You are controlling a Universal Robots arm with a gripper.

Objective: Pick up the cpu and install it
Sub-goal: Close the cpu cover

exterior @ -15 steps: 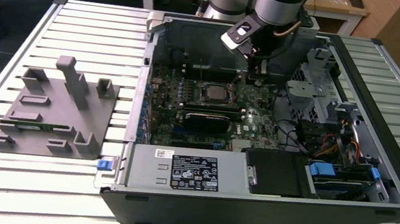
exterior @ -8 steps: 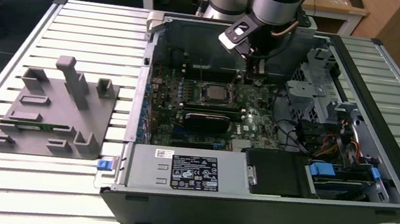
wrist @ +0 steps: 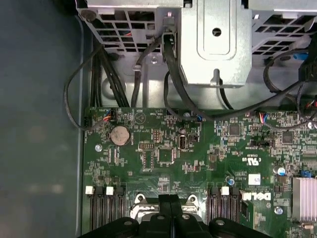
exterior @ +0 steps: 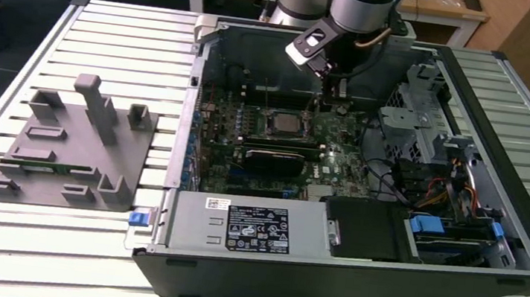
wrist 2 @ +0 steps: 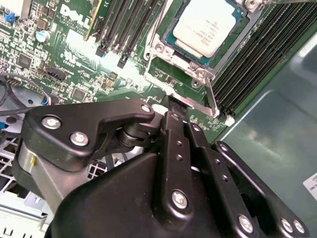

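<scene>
Jaws: the two black fingers of the gripper (wrist 2: 176, 110) stand closed against each other, with no gap between them in both wrist views and nothing seen held. The tips sit just beside the edge of the bright metal socket frame (wrist 2: 174, 74), close to its thin metal retaining lever (wrist 2: 211, 96); contact with either cannot be confirmed.

The cpu (wrist 2: 209, 24), a small flat square chip with a silvery-white top, lies flat inside that frame on the green motherboard (wrist: 163, 148), apart from the fingertips. The exterior view shows it near the middle of the board, within the open black computer case (exterior: 349, 293).

The grey moulded tray (exterior: 65, 148) sits on the slatted table, well apart from the case, on the exterior view's left.

Assessment: pick-up and placement appear complete. Whether the frame is latched cannot be told, so locking remains unverified.
</scene>
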